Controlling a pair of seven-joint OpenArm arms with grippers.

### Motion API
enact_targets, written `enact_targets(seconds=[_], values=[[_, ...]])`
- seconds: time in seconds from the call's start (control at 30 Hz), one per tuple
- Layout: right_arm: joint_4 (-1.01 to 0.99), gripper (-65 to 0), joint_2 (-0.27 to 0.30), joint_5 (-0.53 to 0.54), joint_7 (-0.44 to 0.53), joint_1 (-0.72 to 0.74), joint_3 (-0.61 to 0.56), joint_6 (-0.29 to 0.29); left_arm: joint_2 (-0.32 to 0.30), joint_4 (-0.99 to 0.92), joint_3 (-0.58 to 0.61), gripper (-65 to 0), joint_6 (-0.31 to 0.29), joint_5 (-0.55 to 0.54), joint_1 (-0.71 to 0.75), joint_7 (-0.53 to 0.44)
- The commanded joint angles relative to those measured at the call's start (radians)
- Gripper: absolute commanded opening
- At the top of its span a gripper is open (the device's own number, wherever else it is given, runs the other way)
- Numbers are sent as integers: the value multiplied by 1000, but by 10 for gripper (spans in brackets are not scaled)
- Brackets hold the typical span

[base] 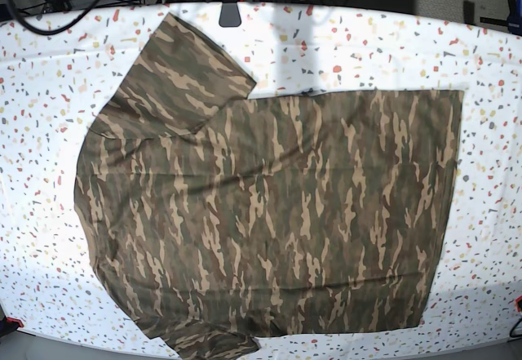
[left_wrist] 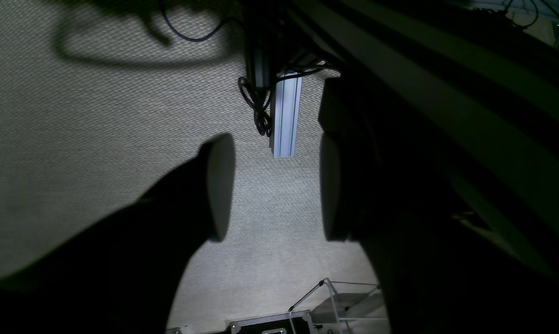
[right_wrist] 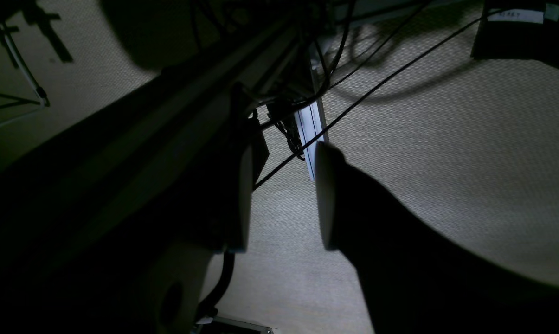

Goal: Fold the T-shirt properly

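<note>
On the speckled table (base: 489, 66), camouflage T-shirt (base: 277, 213) spread flat, no legible writing

One camouflage T-shirt (base: 269, 221) lies on one speckled bench (base: 489, 58); one left gripper (left_wrist: 277, 185) with two fingers (left_wrist: 221, 185); one right gripper (right_wrist: 284, 199), likewise two.

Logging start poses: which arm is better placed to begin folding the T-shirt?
Right, marginally. The left gripper and right gripper both hang open over the floor, off the table. The T-shirt's sleeves lie toward the base view's left, the right arm's side.
</note>
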Motion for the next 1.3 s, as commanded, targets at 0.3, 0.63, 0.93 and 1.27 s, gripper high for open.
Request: enact_targets(seconds=[0.3,0.63,0.93,1.27], values=[[4,-413,-2,0,-1,8,2,15,2,3,1,-358,-5,21,14,-843],[4,-413,3,1,429,14,2,16,2,23,1,-358,6,13,96,-1501],[4,-413,47,0,503,22,2,16,3,26,1,-358,6,13,105,-1501],[4,-413,72,0,499,21,2,16,3,108,1,-358,6,13,107,-1501]])
